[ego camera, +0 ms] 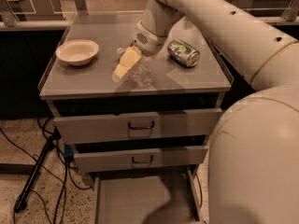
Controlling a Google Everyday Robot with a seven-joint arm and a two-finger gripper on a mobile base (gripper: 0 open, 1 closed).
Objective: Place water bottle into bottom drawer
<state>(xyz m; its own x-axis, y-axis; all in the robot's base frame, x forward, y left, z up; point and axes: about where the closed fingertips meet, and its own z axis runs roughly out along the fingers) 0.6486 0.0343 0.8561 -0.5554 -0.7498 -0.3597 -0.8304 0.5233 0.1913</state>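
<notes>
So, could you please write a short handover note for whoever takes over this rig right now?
Tool: low over the cabinet top, right at the water bottle; whether it holds it is unclear.
Water bottle: lying on the top between the bowl and the green can.
Bottom drawer: pulled open.
Done: drawer open, tool at bottle.
Left: secure the bottle, carry it down into the bottom drawer, release.

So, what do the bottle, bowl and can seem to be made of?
Bottle: clear thin plastic, see-through and ribbed, right by the gripper on the cabinet top. Bowl: matte off-white, perhaps ceramic or plastic. Can: shiny metal, likely aluminium, with a green printed wrap.
</notes>
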